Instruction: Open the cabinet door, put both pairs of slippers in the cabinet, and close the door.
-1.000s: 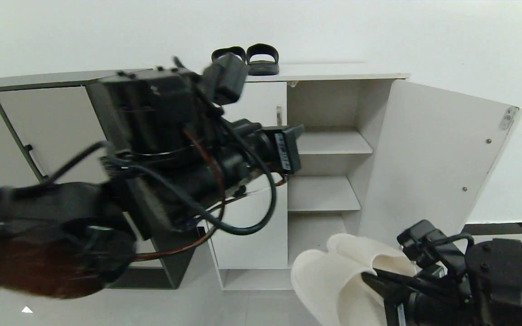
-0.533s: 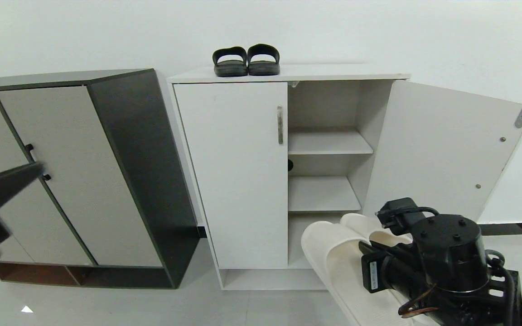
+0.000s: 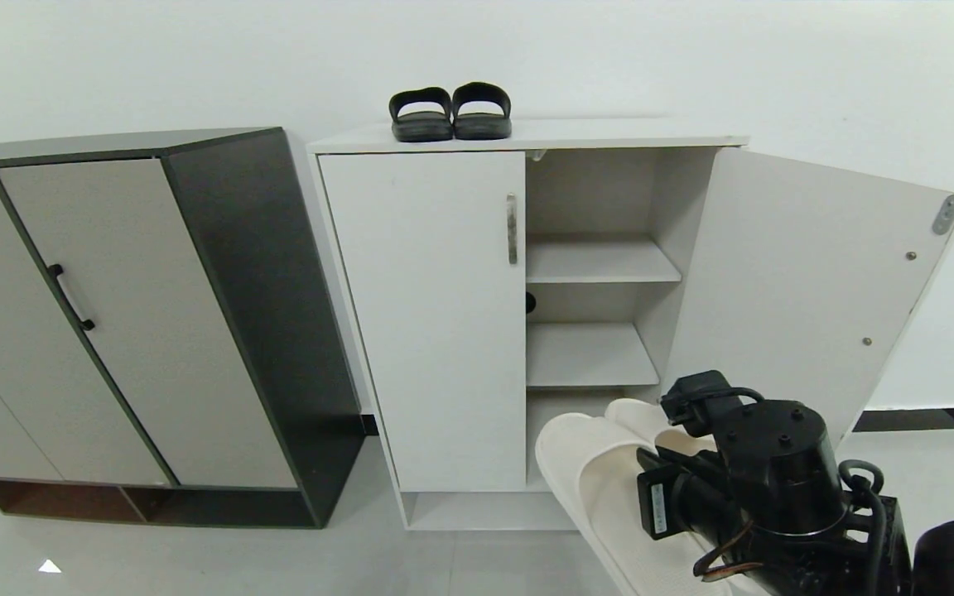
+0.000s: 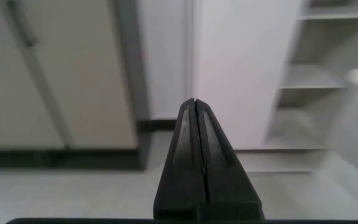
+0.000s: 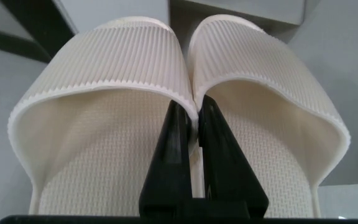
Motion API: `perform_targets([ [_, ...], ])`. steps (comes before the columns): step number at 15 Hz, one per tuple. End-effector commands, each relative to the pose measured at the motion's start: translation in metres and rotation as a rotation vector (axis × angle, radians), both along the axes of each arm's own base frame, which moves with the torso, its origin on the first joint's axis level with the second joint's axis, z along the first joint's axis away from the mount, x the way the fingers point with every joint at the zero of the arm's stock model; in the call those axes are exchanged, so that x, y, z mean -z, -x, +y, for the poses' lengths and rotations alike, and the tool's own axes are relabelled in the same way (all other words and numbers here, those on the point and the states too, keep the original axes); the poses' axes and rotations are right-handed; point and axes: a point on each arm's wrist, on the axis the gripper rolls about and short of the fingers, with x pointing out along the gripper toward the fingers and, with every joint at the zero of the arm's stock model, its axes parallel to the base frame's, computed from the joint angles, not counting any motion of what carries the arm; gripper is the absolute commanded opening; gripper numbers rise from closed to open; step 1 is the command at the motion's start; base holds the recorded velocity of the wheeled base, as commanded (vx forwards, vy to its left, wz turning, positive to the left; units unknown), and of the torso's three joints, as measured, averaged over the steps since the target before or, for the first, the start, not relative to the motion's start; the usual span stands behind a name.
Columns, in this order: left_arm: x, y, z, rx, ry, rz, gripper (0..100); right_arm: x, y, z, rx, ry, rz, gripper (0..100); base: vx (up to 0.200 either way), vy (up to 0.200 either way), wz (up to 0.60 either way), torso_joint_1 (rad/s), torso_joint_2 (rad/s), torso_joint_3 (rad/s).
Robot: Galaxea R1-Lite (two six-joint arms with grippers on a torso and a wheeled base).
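The white cabinet stands with its right door swung open, showing bare shelves. A pair of black slippers rests on its top. My right gripper is shut on the inner straps of a pair of white slippers, held low in front of the open compartment, toes toward it. My left gripper is shut with nothing in it, facing the closed left door and the floor.
A grey-and-black cabinet with closed doors stands to the left of the white one. Grey floor lies in front of both. The open door juts out on the right.
My left arm has dropped out of the head view from in front of the cabinets. The right gripper with the white slippers has moved a little toward the open compartment.
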Motion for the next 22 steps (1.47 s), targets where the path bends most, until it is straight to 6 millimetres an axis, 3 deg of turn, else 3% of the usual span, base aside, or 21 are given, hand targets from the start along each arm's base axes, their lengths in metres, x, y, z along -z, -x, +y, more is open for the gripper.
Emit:
perform_targets([
  [1, 0.014, 0.005, -0.001, 0.039, -0.020, -0.005, 0, 0.003, 0.001, 0.001, -0.004, 0.008, 0.007, 0, 0.000, 0.000, 0.00, 0.000, 0.00, 0.000],
  [5, 0.013, 0.005, -0.001, 0.028, -0.020, -0.025, 0, 0.002, 0.006, 0.006, -0.019, 0.016, 0.001, 0, 0.000, 0.000, 0.00, 0.000, 0.00, 0.000],
  [7, 0.013, 0.005, -0.001, 0.025, 0.018, -0.024, 0, -0.004, 0.000, 0.014, -0.028, 0.020, -0.030, 0, 0.000, 0.000, 0.00, 0.000, 0.00, 0.000],
  [10, 0.013, 0.005, -0.001, 0.023, 0.020, -0.024, 0, -0.004, -0.009, 0.022, 0.059, 0.012, -0.056, 0, 0.000, 0.000, 0.00, 0.000, 0.00, 0.000],
  [12, 0.013, 0.005, -0.001, 0.023, 0.018, -0.024, 0, -0.012, -0.026, 0.036, 0.212, -0.009, -0.126, 0, 0.000, 0.000, 0.00, 0.000, 0.00, 0.000],
  [22, 0.013, 0.005, -0.001, 0.023, 0.020, -0.024, 0, 0.010, -0.044, 0.052, 0.234, 0.028, -0.106, 0, 0.000, -0.180, 0.00, 0.004, 0.00, 0.002],
])
